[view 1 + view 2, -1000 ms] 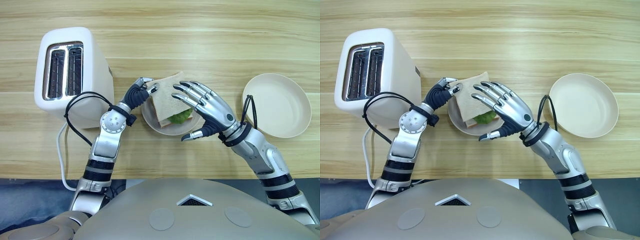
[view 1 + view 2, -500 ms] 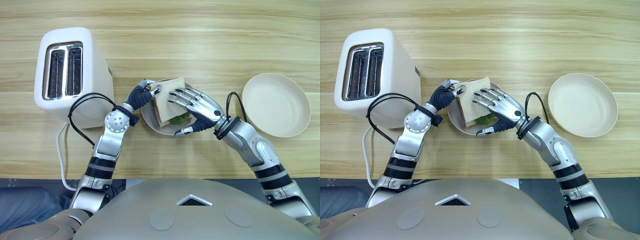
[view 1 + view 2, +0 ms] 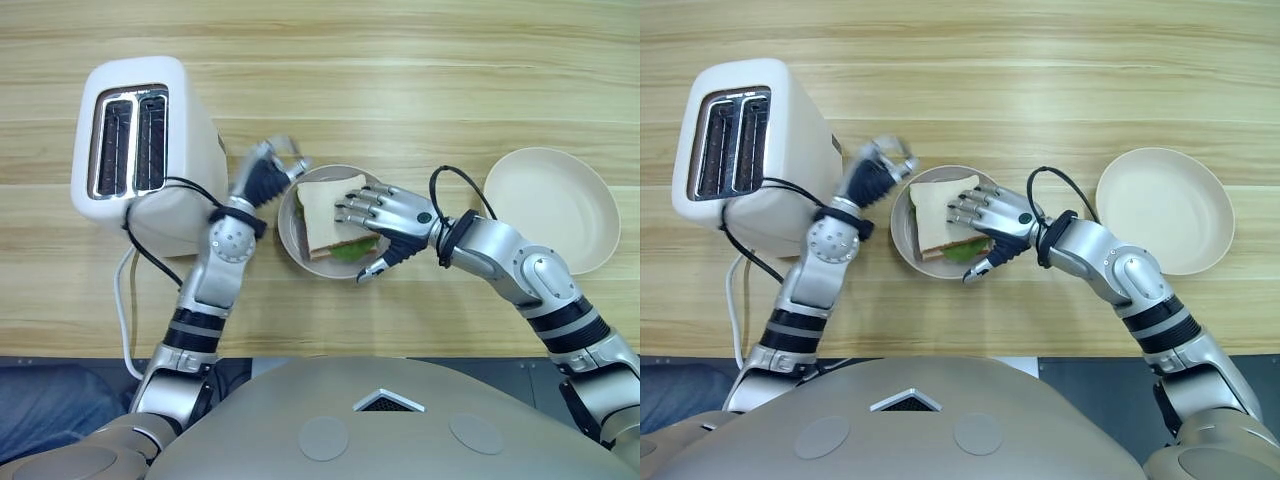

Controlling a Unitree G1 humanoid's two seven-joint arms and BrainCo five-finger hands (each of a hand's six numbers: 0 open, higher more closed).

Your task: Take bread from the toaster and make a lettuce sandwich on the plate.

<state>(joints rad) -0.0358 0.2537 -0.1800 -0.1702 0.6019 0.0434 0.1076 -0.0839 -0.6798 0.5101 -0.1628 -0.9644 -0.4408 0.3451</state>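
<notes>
I reckon the lettuce sandwich [image 3: 318, 205] is built (toaster [image 3: 130, 140] slots bare) and lies on the plate [image 3: 291, 228] under my right hand [image 3: 385, 210], spread flat and gripping nothing, while the left hand [image 3: 268, 168], just beside the rim, is too blurred to tell its grip, so only withdrawal remains.

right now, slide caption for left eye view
Right hand on the sandwich on the plate, left hand beside the toaster

Toaster [image 3: 140, 150]: cream, upright, two dark slots facing up, at table's left. Plate [image 3: 289, 226]: round, beige, just right of toaster. Sandwich [image 3: 320, 208]: bread slices stacked flat on plate, green lettuce [image 3: 350, 250] showing at near edge.
</notes>
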